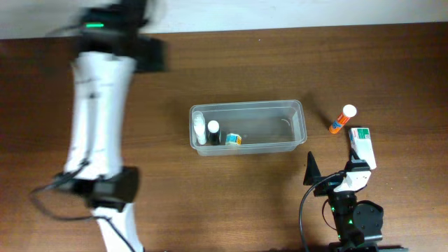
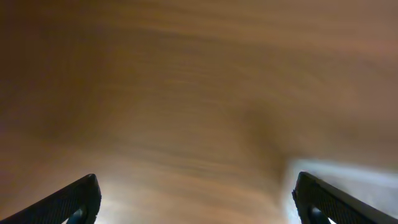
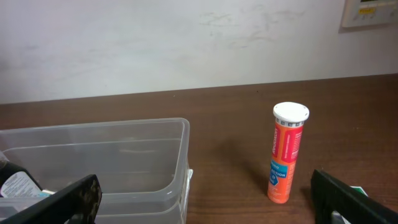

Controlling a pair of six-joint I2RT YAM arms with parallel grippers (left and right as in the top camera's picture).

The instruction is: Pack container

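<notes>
Blurring smears left wrist view: only wood-grain table readable, streaked by motion; left arm also smeared overhead. Left gripper: fingers spread wide, gap empty, nothing touched. Right gripper: fingers wide apart, nothing held. Container behind right gripper's left finger, cut off by frame edge. Contents overhead: white bottle, dark bottle, small jar, labels unreadable. Orange tube upright beyond gap, nearer right finger.
</notes>
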